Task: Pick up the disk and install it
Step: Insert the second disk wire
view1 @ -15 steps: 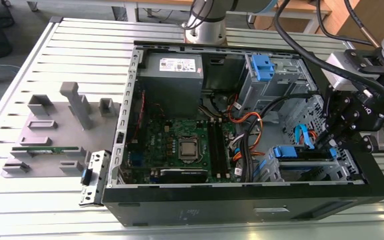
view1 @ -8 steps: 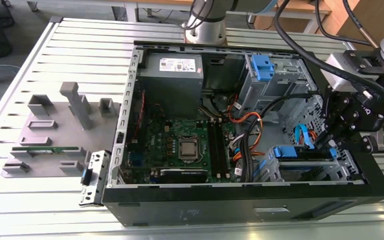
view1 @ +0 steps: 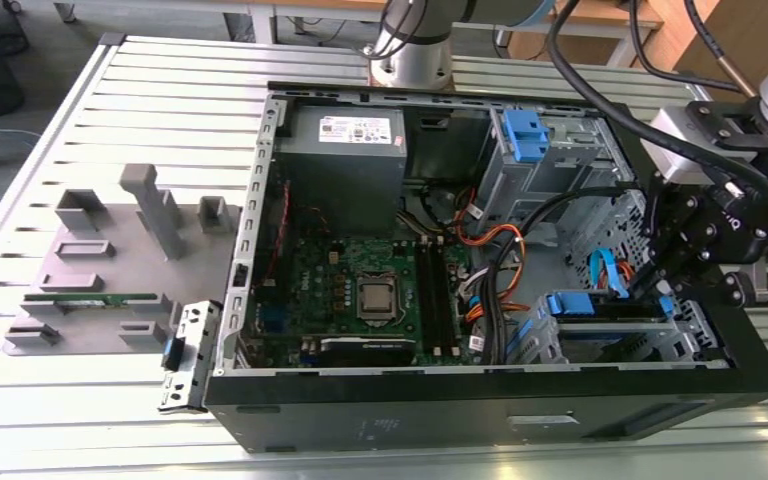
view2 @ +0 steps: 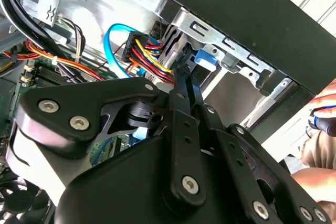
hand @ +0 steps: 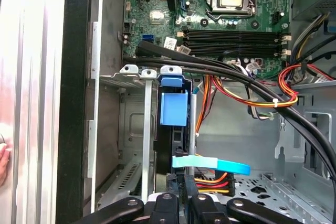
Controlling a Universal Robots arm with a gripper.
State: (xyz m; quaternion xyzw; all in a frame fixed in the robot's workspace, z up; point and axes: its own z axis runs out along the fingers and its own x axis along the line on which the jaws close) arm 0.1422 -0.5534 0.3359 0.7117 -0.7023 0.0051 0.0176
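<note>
The disk (view1: 600,309) stands on edge in the metal drive cage (hand: 131,129) at the front right corner of the open computer case (view1: 491,400). Its blue handle (hand: 172,108) faces the motherboard, and the dark body runs back from it toward my gripper. The handle (view2: 203,59) also shows past the fingers in the second wrist view. My gripper (view1: 660,290) reaches down into the case over the cage. Its fingers (hand: 164,202) sit close together at the top of the disk's rear edge, shut with no disk between them.
A blue flat cable (hand: 210,163) and red-yellow-orange power wires (hand: 286,95) cross beside the cage. A grey power supply (view1: 344,140) and another blue bracket (view1: 524,130) sit at the case's back. A person's hand (view2: 317,156) is outside the case wall. A grey fixture (view1: 104,270) lies at the exterior view's left.
</note>
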